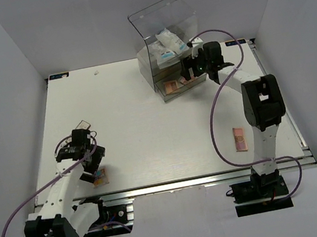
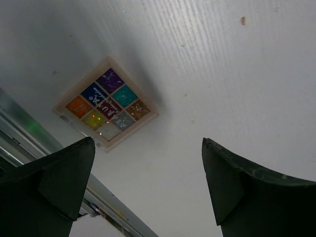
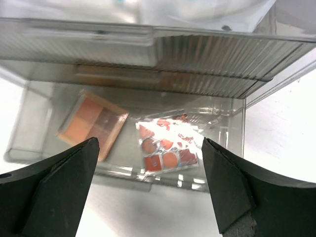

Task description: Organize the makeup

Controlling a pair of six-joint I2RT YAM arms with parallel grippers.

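A square palette (image 2: pixel 106 104) with several coloured pans lies on the table by the front edge; it also shows in the top view (image 1: pixel 99 178). My left gripper (image 2: pixel 148 148) is open and empty just above and beside it (image 1: pixel 93 165). My right gripper (image 3: pixel 148 148) is open and empty at the pulled-out bottom drawer (image 3: pixel 232 148) of the clear acrylic box (image 1: pixel 162 16). In the drawer lie an orange-brown square palette (image 3: pixel 93 123) and a clear-cased red-orange palette (image 3: pixel 167 145). Two white packets (image 1: pixel 167 46) sit in the box's top. A pink rectangular palette (image 1: pixel 239 138) lies by the right arm.
The metal rail of the table's front edge (image 2: pixel 29 133) runs close to the coloured palette. The box's closed upper drawers (image 3: pixel 163 54) stand right above the open one. White walls enclose the table on three sides.
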